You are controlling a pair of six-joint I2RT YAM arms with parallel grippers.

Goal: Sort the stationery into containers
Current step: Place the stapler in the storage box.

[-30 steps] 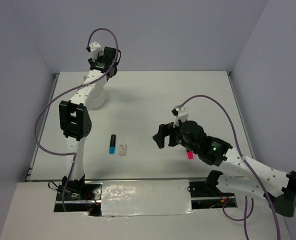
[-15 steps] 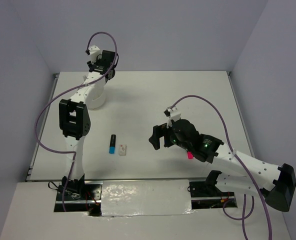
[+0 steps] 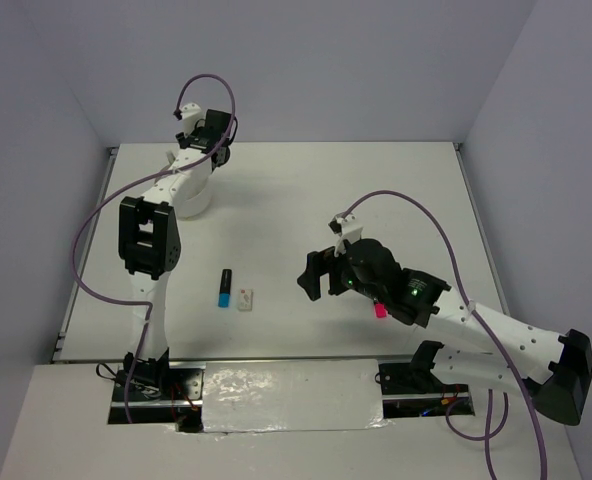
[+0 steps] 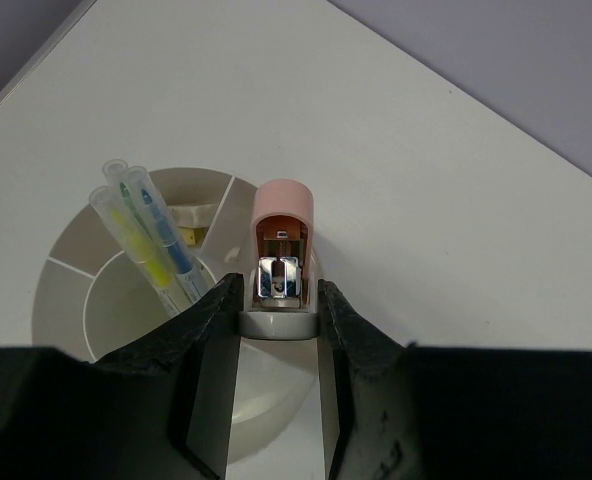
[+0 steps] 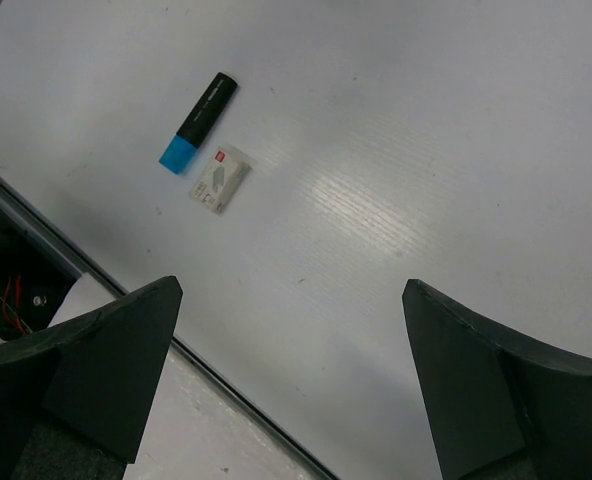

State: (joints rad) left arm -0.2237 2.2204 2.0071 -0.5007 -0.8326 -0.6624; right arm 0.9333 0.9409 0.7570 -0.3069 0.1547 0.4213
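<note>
Swung my right arm left, outstretched over desk (image 3: 376, 190), right pincer (image 5: 291, 292) spread wide, empty. Left arm reaches far; left pincer (image 4: 279, 295) grasping pink-and-grey piece (image 4: 284, 205) above cup (image 4: 66, 300).

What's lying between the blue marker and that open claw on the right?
A small white printed box, just beside the marker; past it the table is bare up to the right gripper. The overhead view shows this.

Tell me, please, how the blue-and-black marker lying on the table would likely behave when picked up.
The marker looks like a short, rigid plastic barrel, so it should stay stiff and feel light. It lies on its side on the smooth table, so a sideways nudge may slide or roll it toward the small box beside it.
</note>
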